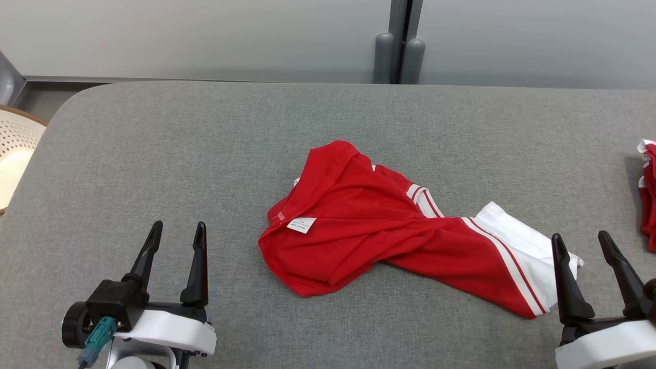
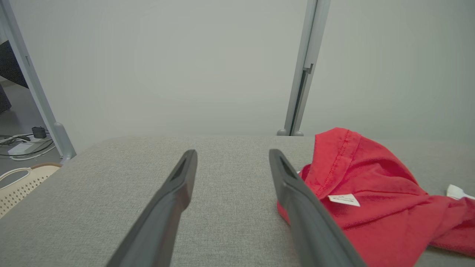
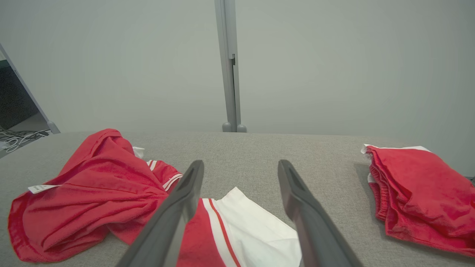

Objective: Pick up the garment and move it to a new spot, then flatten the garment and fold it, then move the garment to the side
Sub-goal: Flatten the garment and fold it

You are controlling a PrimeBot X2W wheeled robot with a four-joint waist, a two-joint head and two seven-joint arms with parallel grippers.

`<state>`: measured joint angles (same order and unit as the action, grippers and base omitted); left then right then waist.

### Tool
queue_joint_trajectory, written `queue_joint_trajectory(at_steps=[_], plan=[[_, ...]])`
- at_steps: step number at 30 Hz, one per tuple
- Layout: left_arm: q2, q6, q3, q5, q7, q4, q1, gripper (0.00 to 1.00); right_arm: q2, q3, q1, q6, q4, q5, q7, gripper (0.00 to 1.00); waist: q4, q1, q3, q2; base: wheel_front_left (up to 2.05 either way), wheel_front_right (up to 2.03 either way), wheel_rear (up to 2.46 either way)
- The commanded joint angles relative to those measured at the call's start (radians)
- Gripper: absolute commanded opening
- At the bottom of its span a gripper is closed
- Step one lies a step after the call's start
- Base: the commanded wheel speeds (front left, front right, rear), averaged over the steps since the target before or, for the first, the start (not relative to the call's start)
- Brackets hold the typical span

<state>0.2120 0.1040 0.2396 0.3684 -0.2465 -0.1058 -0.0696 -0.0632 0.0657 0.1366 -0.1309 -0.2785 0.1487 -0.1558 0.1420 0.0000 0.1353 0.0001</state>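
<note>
A crumpled red garment (image 1: pixel 369 230) with white stripes and a white panel lies in the middle of the grey table (image 1: pixel 205 143), a small white label on its left part. In the left wrist view the garment (image 2: pixel 374 200) sits just right of my fingers. My left gripper (image 1: pixel 177 230) stands open at the lower left, apart from the cloth, nothing between its fingers. My right gripper (image 1: pixel 581 238) is open at the lower right, its left finger over the garment's white end (image 3: pixel 256 226). In the wrist views both the left gripper (image 2: pixel 232 154) and the right gripper (image 3: pixel 241 165) show empty gaps.
A second red and white piece of clothing (image 1: pixel 648 195) lies folded at the table's right edge, also in the right wrist view (image 3: pixel 419 185). A pale perforated basket (image 1: pixel 15 148) stands off the table's left side. Grey partition posts (image 1: pixel 400 56) rise behind the far edge.
</note>
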Motion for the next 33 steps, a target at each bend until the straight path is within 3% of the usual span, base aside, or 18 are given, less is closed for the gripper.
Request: queue_joint_trajectory(at_steps=[1, 8, 18, 26, 27, 28, 29, 33], plan=[[0.008, 0.001, 0.000, 0.004, 0.004, -0.004, -0.009, 1.00, -0.003, 0.004, 0.002, 0.000, -0.006, 0.006, -0.002, 1.00, 0.001, 0.0000, 0.003, -0.0001, 0.00, 0.00, 0.00], [0.009, -0.016, 0.016, 0.001, 0.002, -0.010, -0.041, 1.00, -0.001, 0.004, -0.005, 0.000, -0.009, 0.006, -0.002, 1.00, 0.002, 0.0000, 0.016, -0.0001, 0.00, 0.00, 0.00], [-0.006, -0.153, 0.186, -0.009, 0.207, -0.131, -0.175, 1.00, -0.001, -0.023, -0.047, 0.000, 0.007, 0.006, -0.011, 1.00, -0.033, 0.0000, 0.066, -0.0001, 0.00, 0.00, 0.00], [0.006, -0.161, 0.194, -0.022, 0.219, -0.241, -0.264, 1.00, 0.002, -0.020, -0.065, 0.000, 0.017, 0.007, 0.003, 1.00, -0.068, 0.0000, 0.100, -0.0001, 0.00, 0.00, 0.00], [0.009, -0.163, 0.195, -0.024, 0.221, -0.253, -0.273, 0.71, 0.002, -0.019, -0.067, 0.000, 0.017, 0.007, 0.005, 1.00, -0.070, 0.0000, 0.104, -0.0001, 0.00, 0.00, 0.00], [0.009, -0.166, 0.198, -0.023, 0.222, -0.264, -0.280, 0.20, 0.003, -0.017, -0.069, 0.000, 0.017, 0.009, 0.007, 1.00, -0.072, 0.0000, 0.109, -0.0001, 0.00, 0.00, 0.00], [0.010, -0.169, 0.198, -0.022, 0.219, -0.276, -0.291, 0.00, 0.003, -0.013, -0.071, 0.000, 0.018, 0.012, 0.009, 1.00, -0.074, 0.0000, 0.113, -0.0001, 0.00, 0.00, 0.00], [0.009, -0.175, 0.201, -0.026, 0.186, -0.302, -0.324, 0.00, 0.005, 0.005, -0.072, 0.000, 0.025, 0.019, 0.015, 1.00, -0.078, 0.0000, 0.127, -0.0001, 0.00, 0.00, 0.00]])
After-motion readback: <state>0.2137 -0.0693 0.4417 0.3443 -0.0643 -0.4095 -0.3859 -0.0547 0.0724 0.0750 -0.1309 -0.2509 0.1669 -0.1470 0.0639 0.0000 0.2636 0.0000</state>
